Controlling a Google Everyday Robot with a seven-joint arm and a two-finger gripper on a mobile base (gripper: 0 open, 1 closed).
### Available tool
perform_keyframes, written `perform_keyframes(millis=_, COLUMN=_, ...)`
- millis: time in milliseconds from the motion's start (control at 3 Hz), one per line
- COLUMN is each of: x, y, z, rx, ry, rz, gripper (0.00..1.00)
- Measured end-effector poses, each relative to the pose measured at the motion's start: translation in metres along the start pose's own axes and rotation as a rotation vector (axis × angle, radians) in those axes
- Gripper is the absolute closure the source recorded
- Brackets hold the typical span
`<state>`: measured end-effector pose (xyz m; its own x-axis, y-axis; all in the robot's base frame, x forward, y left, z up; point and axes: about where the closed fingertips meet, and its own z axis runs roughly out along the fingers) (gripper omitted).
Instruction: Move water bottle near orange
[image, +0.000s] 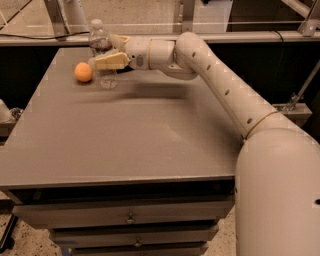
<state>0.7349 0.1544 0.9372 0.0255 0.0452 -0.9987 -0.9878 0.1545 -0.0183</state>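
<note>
Water bottle (99, 37), small, clear ribbed plastic, white cap, stands upper left of frame on flat grey desk (130, 135). Cream two-finger gripper (104, 53) open at its middle. Likely light, thin-walled, slick, crushable: hold mid-body, gently. Small round orange (83, 72) just left of it.

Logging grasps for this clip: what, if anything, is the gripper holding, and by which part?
The gripper holds nothing; it is open at the water bottle's middle, below the label band.
</note>
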Motion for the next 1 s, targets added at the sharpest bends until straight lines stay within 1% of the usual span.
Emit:
perform_keyframes(millis=333, x=0.0, y=0.0, z=-0.001, rx=0.001, ry=0.001, rz=0.0, gripper=0.0)
perform_keyframes(millis=667, x=-0.003, y=0.002, z=-0.021, rx=0.011, ry=0.017, rz=0.001, gripper=0.0)
perform_keyframes(millis=1000, x=-0.015, y=0.011, z=-0.072, rx=0.037, ry=0.071, rz=0.004, gripper=0.0)
